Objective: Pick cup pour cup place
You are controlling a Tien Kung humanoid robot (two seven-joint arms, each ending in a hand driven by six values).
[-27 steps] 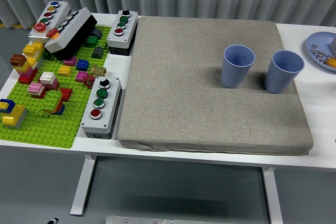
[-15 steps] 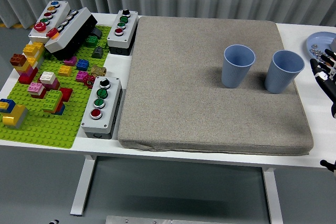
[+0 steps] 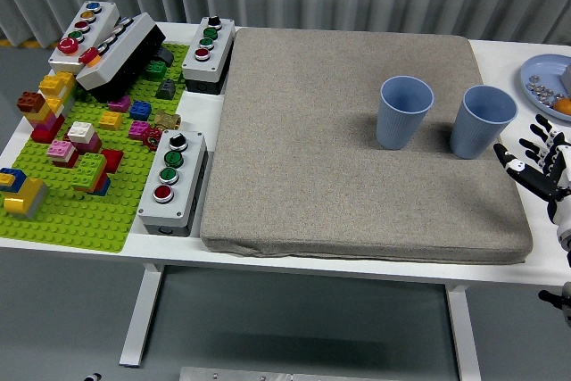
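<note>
I'm at the reach stage: my right hand (image 3: pixel 538 162) hangs fingers spread and empty, just right of the nearer blue cup (image 3: pixel 482 121). Both cups stand upright on the grey mat (image 3: pixel 357 194); the other cup (image 3: pixel 403 112) sits left. Next I'd close around it.

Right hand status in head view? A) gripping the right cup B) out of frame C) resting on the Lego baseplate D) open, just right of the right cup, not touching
D: the right hand has its fingers spread beside the right blue cup, with a gap between them.
</note>
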